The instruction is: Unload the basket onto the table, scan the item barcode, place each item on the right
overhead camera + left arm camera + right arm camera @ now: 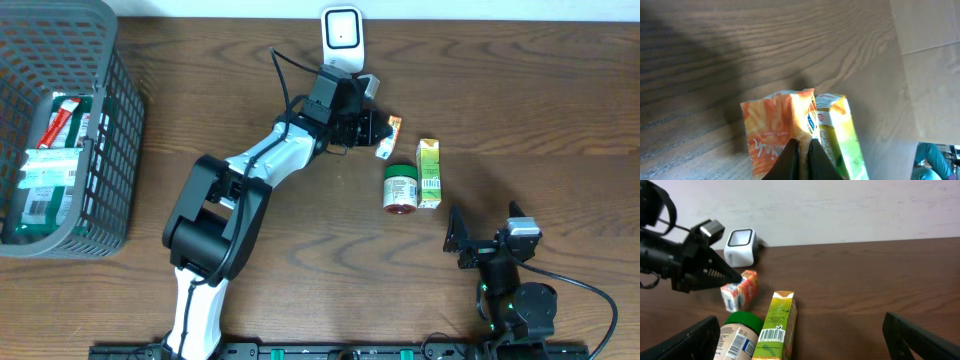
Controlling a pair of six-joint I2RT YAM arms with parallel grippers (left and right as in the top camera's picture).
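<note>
Closest in the left wrist view, the left tool (802,146) is pinching the edge of the orange packet (767,132) over the wooden worktop (740,50). From overhead the packet's in the upper middle of the frame, just down and right of the white scanner (341,35). Below it a green-lidded jar (401,188) lies right beside a green carton (429,172). The right tool (453,238) is at lower right, spread wide, gripping nothing, and the grey basket (110,130) is far left

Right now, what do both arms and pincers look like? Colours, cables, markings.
Left arm: white shells, black joints, black cable looping at the wrist, tapered black left pincer. Right arm: all black, small green lights, base cable trailing off, black right pincer. No markings legible.
</note>
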